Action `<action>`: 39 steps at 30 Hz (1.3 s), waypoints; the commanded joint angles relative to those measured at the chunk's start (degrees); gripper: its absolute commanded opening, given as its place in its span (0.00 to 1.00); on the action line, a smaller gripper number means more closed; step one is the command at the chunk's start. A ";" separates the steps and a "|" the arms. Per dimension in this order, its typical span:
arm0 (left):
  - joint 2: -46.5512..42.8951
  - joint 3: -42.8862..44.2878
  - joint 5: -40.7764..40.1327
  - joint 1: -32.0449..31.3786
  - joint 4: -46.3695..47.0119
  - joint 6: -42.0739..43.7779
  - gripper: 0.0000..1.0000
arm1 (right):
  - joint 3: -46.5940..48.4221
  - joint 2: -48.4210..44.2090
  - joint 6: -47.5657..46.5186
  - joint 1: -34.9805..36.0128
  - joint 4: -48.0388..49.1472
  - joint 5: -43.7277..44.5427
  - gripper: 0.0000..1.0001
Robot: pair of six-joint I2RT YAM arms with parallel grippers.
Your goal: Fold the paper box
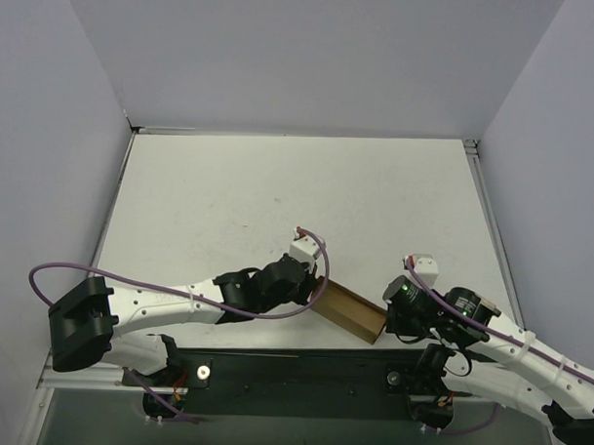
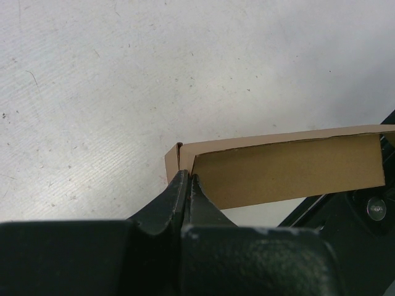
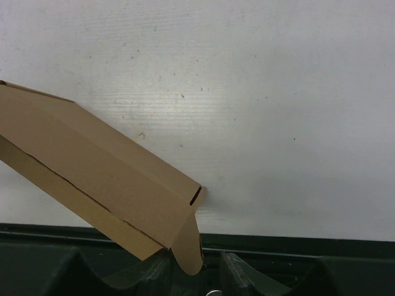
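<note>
**Take the flap at its crease while the far end is held firm**

The right gripper (image 3: 196,270) stands partly open astride the end flap (image 3: 188,243) of the box (image 3: 105,172). The flap hangs between its fingers and is not yet clearly pinched. The left gripper (image 2: 187,179) is closed tight on a wall at the box's opposite corner. The box spans the gap between the two arms, near the front edge of the table (image 1: 278,193). The right jaws should take the flap close to its crease and turn it inward along that line. The left should hold steady. A grip near the tip would likely buckle the card.
</note>
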 commanded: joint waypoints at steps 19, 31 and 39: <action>2.41 -0.74 0.37 -2.24 -11.31 -1.43 0.00 | -2.68 0.78 1.08 0.03 5.24 1.05 0.00; 3.29 -0.30 -2.44 -4.00 -12.63 -1.87 0.00 | 1.01 0.87 -2.86 -6.81 5.42 -3.95 0.00; 4.26 1.10 -4.63 -5.31 -14.04 -1.87 0.00 | -0.13 0.34 -5.42 -12.19 7.26 -9.58 0.00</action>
